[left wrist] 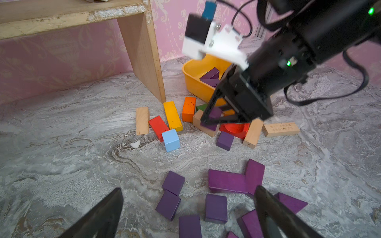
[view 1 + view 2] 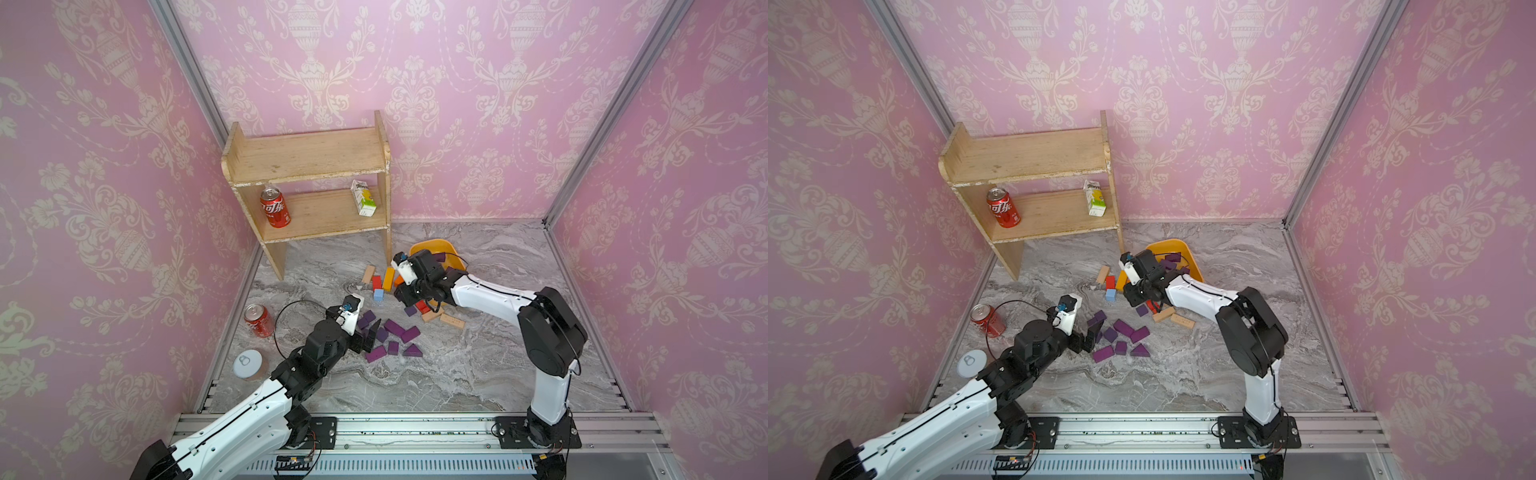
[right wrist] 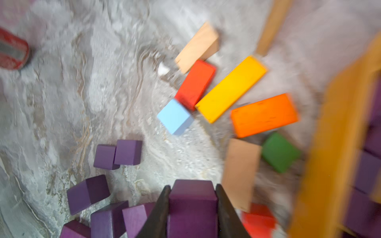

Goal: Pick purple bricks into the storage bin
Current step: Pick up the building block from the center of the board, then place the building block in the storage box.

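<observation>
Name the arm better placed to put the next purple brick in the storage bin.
Right. The right gripper has its jaws shut on a purple brick beside the storage bin; the left gripper hangs open and empty over loose purple bricks, farther away.

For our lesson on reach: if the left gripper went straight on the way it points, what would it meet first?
There are purple bricks just ahead of the open left gripper, but what it would meet first is unclear.
</observation>
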You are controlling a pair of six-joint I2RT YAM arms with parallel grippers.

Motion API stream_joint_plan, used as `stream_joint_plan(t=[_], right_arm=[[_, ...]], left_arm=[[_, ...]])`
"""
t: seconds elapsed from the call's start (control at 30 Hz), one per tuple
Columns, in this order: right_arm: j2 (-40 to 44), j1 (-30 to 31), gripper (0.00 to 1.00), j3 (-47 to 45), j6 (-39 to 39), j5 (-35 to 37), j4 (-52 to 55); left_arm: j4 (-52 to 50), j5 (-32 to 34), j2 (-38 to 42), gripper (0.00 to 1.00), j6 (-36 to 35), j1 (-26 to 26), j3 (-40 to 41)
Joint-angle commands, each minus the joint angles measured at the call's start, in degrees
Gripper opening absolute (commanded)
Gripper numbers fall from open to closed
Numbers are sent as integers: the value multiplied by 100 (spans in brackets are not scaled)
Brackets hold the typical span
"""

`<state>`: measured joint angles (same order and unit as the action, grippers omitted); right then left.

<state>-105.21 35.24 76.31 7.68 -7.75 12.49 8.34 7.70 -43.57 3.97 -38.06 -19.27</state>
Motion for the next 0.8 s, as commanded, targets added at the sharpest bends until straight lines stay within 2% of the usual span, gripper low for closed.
stream_joint_plan(t=[0.0, 0.13, 0.27, 0.4, 0.6, 0.77], right_arm=[[735, -383, 16, -187, 148, 74, 104], [969, -805, 16, -371, 90, 449, 127], [609, -1037, 16, -248, 23, 910, 186], [124, -1158, 16, 42, 145, 910, 79], [-778, -1195, 17, 951, 51, 1367, 296], [-1618, -1280, 20, 1814, -161, 1643, 550]], left_arm=[[317, -201, -240, 99, -142, 47, -298], [558, -190, -671, 99, -203, 53, -474], [911, -388, -1186, 99, -163, 61, -694], [973, -641, -1682, 99, -150, 75, -1061], [1341, -751, -2070, 99, -16, 74, -1307], [1217, -901, -2260, 99, -30, 69, -1569]])
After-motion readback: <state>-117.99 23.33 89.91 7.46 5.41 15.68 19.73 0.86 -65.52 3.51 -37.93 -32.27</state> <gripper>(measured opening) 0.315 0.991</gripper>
